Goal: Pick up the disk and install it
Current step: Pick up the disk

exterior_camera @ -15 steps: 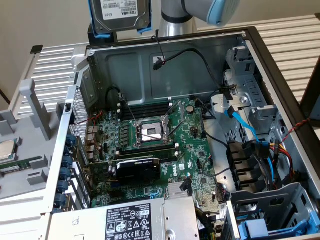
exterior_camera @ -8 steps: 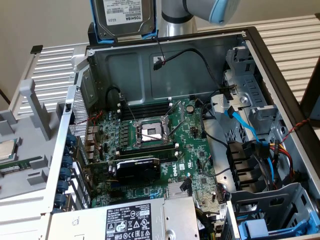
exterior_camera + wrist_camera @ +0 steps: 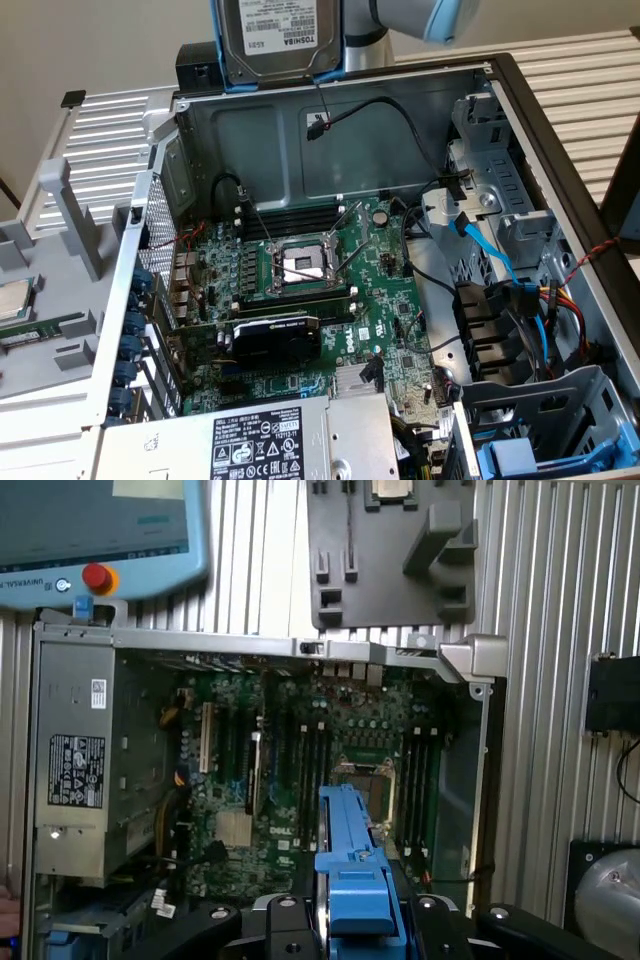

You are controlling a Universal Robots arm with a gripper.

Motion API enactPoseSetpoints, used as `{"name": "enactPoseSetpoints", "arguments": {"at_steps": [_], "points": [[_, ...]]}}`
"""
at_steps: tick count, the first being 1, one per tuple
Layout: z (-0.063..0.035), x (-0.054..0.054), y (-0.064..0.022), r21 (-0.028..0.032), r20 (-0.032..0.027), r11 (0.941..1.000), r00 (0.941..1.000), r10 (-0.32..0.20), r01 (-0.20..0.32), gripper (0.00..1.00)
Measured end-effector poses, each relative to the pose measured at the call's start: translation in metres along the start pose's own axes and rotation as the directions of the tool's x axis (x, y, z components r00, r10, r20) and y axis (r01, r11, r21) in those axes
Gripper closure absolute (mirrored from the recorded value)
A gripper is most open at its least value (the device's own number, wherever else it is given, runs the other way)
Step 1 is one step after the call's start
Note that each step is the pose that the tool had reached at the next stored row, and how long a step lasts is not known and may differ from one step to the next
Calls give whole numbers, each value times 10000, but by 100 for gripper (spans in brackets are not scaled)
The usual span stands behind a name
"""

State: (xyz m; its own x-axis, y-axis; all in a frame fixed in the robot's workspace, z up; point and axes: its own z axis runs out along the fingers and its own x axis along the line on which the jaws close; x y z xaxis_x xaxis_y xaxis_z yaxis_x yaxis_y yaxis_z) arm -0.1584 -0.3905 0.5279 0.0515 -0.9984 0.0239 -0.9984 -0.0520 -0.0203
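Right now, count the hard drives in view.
1: the silver rectangular Toshiba hard drive in its blue plastic frame, held by the tool over the open grey computer case. Others may hide in the grey drive cage.

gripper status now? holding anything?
gripper: closed on the disk, held above the open case.

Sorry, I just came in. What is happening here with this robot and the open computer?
The robot arm's gripper holds the disk, which sits in its blue carrier frame, up in the air. The disk hangs above the edge of the open computer case at the top of the exterior view, and the motherboard lies exposed inside. The disk is not yet installed in the case.
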Motion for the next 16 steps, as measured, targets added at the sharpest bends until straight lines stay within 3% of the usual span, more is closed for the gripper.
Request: {"name": "enactPoseSetpoints", "arguments": {"at_steps": [5, 16], "points": [[-17, 94, -151, 0, 0, 10000, 10000, 0, 0, 63], [-56, 342, -357, 0, 6, 10000, 10000, 0, 0, 63]]}}
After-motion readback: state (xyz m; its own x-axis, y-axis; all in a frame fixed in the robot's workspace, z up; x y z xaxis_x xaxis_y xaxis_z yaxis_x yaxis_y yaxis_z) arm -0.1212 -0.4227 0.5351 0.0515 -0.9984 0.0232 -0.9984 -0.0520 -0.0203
